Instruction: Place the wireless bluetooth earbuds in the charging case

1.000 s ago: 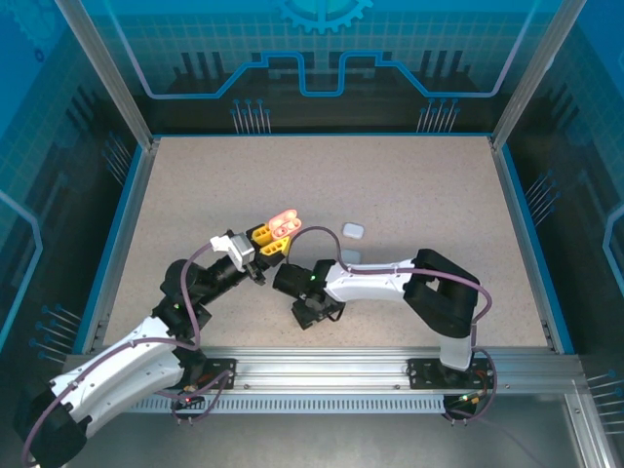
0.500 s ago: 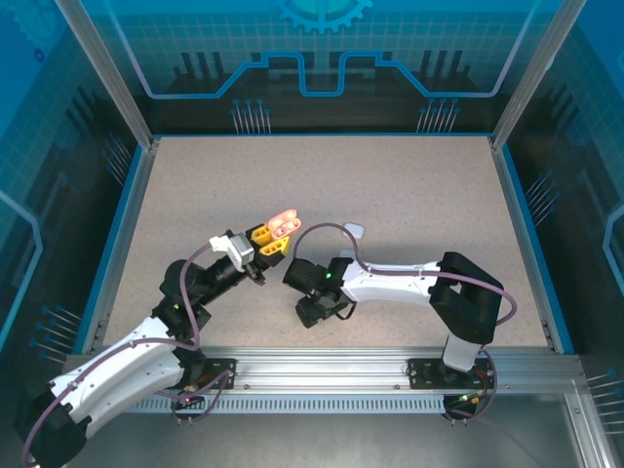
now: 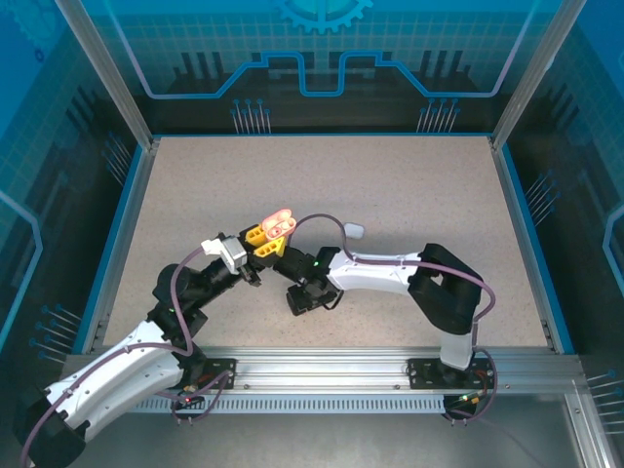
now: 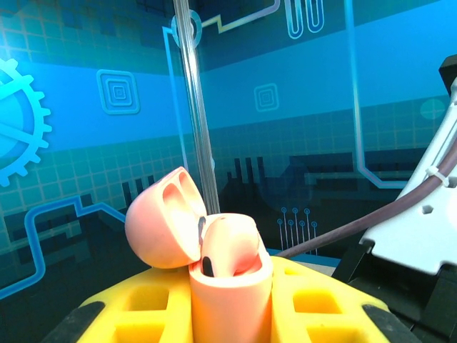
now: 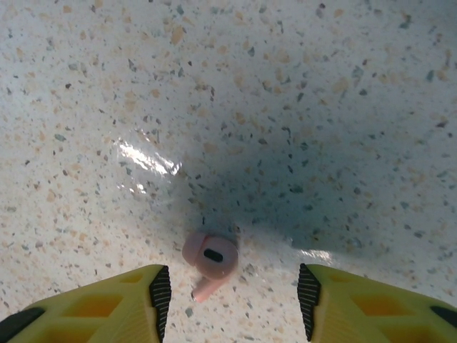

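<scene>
1. Right gripper point(image 5: 233, 300): jaws apart and pointing straight down, straddling a loose pink earbud point(image 5: 209, 259) that lies on the table point(image 5: 300, 86). Neither finger touches it, and nothing is held.
2. Left gripper point(image 3: 265, 242): clamped on the pink charging case point(image 4: 230, 296), held clear of the table with the lid flipped open.
3. What looks like a seated earbud point(image 4: 232, 243) is already in the case. Can't tell from this angle whether the other well is free.
4. Step, my read: picking the second pink bud, pre-grasp.
5. Next move calls for a short drop, then closing on the bulb rather than the thin stem. The bud sits left of centre between the fingers, so shift left first or it may skid.
6. After that comes the carry to the case mouth, stem down.
7. Pose: the right arm reaches left across the near-middle of the table with its wrist turned down, close beside the left gripper. The left arm stretches from near-left toward centre, case mouth angled up.
8. A pale case point(image 3: 356, 231) sits on the table just far-right of both grippers, untouched.
</scene>
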`<state>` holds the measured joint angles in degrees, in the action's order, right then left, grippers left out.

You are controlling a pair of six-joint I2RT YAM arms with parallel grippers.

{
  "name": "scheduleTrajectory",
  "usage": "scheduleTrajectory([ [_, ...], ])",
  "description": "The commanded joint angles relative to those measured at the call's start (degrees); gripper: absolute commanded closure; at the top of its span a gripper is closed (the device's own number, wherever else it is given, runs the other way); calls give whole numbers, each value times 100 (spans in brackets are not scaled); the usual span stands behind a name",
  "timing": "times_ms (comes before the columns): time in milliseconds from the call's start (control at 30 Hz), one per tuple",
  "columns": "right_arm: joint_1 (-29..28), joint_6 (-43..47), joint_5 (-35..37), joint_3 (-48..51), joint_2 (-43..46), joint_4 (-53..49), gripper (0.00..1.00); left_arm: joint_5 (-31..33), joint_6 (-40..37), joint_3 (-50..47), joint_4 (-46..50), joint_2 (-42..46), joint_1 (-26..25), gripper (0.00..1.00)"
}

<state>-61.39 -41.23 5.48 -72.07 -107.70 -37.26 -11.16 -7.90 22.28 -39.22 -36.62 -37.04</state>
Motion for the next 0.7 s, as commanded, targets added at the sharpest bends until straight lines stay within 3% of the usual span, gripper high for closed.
scheduleTrajectory([
  [0,59,-171,-98,-188,-172,-50,48,92,-59,1,-86,76,-49,100],
  [667,-79,-87,-293,-448,-693,-361,64,114,-103,3,-94,23,-46,100],
])
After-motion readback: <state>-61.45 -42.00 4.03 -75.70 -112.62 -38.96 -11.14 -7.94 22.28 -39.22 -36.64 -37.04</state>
